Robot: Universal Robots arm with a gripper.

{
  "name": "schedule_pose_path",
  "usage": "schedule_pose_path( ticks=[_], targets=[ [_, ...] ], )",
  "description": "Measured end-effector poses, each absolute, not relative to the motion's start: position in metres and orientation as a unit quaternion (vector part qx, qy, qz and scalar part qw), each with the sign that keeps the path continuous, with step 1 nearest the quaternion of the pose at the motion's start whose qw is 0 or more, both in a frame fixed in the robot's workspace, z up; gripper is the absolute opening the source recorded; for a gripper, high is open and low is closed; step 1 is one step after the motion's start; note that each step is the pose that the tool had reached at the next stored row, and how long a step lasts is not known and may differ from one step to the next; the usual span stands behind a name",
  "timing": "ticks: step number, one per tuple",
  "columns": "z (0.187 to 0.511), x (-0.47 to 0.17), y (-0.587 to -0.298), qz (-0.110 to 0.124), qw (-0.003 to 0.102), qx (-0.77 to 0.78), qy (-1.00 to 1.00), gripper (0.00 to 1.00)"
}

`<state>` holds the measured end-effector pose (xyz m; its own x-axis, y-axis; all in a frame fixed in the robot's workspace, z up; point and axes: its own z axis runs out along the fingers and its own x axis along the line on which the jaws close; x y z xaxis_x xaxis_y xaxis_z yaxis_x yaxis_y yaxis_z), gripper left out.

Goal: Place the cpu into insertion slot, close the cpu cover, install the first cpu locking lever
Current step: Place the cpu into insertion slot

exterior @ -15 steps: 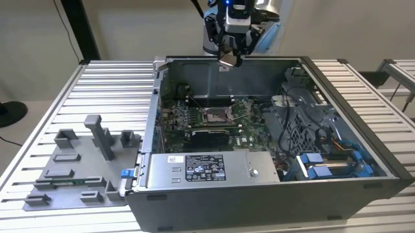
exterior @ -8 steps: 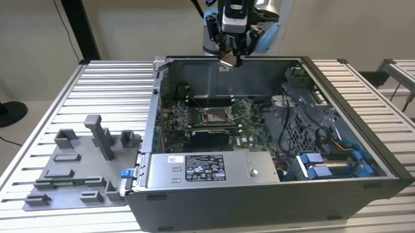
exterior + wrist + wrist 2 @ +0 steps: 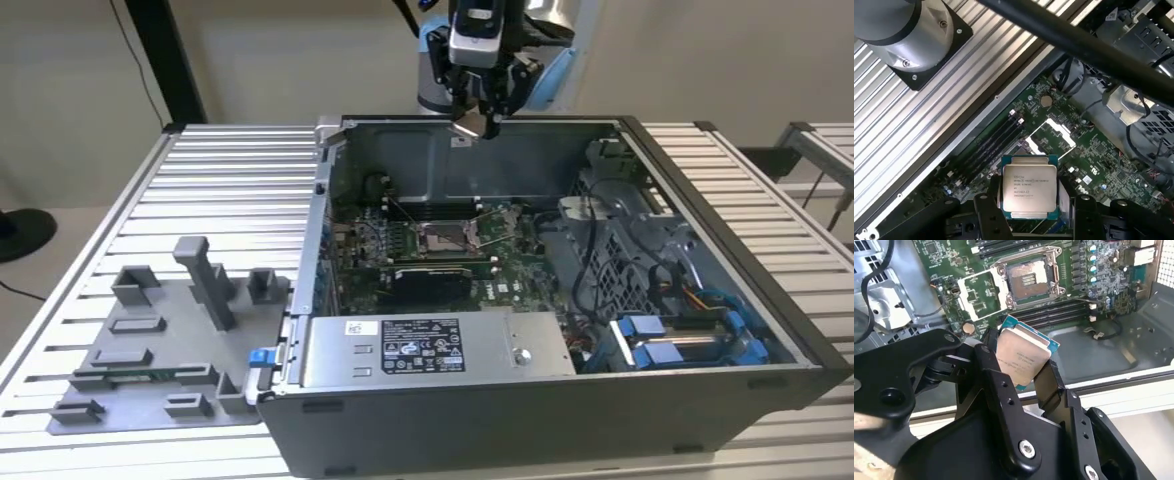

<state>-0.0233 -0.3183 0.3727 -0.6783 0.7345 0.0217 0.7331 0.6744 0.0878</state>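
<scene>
Ribbed metal table (image 3: 227, 160), open computer case (image 3: 534, 420), jaws pinching tilted cpu (image 3: 1029, 187), silvery top showing

You'll find the cpu (image 3: 1029, 186) topped in brushed, silvery-grey metal with a dull sheen, its rim glossy green. The fingers (image 3: 996, 382) look matt black and smooth. The cpu cover (image 3: 979, 275) is bare bright metal, and the counter (image 3: 227, 180) is ribbed, satin aluminium.
</scene>
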Motion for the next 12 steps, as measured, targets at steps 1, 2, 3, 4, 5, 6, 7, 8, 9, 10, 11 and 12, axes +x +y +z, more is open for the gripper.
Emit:
schedule_pose_path(
  ticks=[1, 2, 3, 4, 5, 6, 7, 8, 9, 10, 11, 12],
  targets=[
    [0.3727, -0.0233, -0.3183, 0.045, 0.008, 0.407, 0.912, 0.0],
    [0.3727, -0.0233, -0.3183, 0.045, 0.008, 0.413, 0.91, 0.0],
    [0.3726, -0.0233, -0.3183, 0.044, 0.009, 0.42, 0.907, 0.0],
    [0.3727, -0.0233, -0.3183, 0.044, 0.009, 0.427, 0.903, 0.0],
    [0.3727, -0.0233, -0.3183, 0.044, 0.009, 0.433, 0.9, 0.0],
    [0.3727, -0.0233, -0.3183, 0.044, 0.01, 0.441, 0.896, 0.0],
    [0.3727, -0.0233, -0.3183, 0.044, 0.01, 0.448, 0.893, 0.0],
    [0.3727, -0.0233, -0.3183, 0.044, 0.01, 0.456, 0.889, 0.0],
    [0.3727, -0.0233, -0.3183, 0.044, 0.011, 0.463, 0.885, 0.0],
    [0.3727, -0.0233, -0.3183, 0.044, 0.011, 0.47, 0.881, 0.0],
    [0.3727, -0.0233, -0.3183, 0.044, 0.011, 0.478, 0.877, 0.0],
    [0.3726, -0.0233, -0.3183, 0.044, 0.012, 0.486, 0.873, 0.0]
  ],
)
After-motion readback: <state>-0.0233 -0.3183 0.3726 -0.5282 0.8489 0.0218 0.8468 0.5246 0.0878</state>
